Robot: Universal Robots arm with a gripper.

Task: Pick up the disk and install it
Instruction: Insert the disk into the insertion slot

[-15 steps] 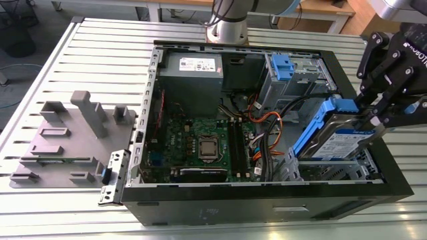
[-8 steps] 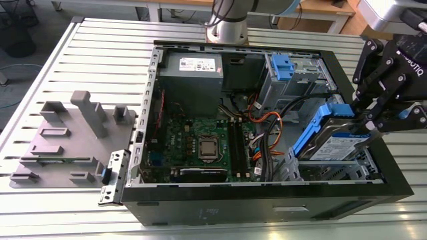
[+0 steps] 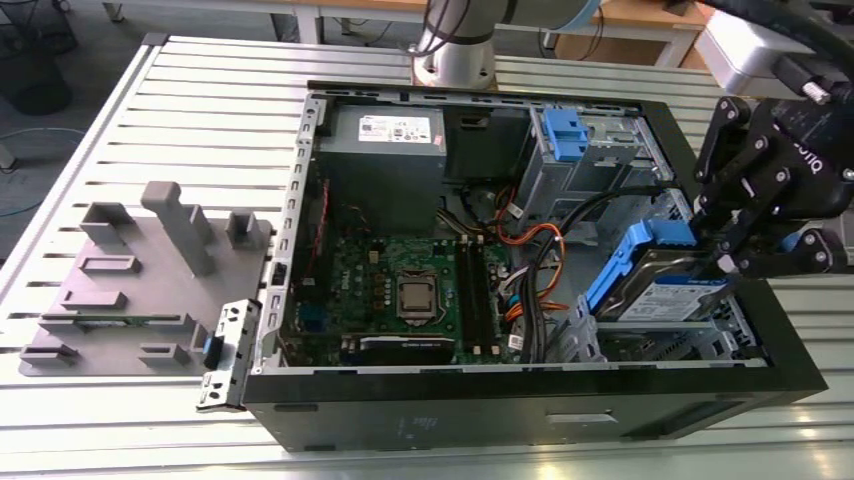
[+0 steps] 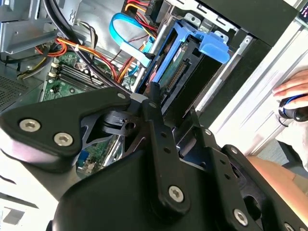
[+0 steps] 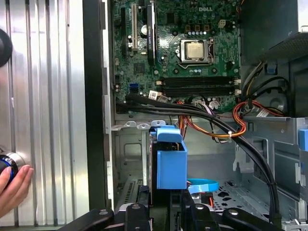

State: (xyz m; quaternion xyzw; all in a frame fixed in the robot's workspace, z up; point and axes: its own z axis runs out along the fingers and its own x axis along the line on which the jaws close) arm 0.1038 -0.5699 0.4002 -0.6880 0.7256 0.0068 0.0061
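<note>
The disk is a silver-grey slab with a white-and-blue label and blue side rails. It stands tilted in the drive bay at the front corner of the open computer case, on the exterior view's right. My gripper comes down on it from above and is shut on its upper edge. In the first wrist view the disk's blue rail stands on edge just past my gripper. In the second wrist view a black finger presses against the disk's blue frame.
Inside the case lie the green motherboard, a grey power-supply box, a blue latch on the upper drive cage and black and orange cables beside the bay. A grey fixture sits left of the case. A person's hand rests nearby.
</note>
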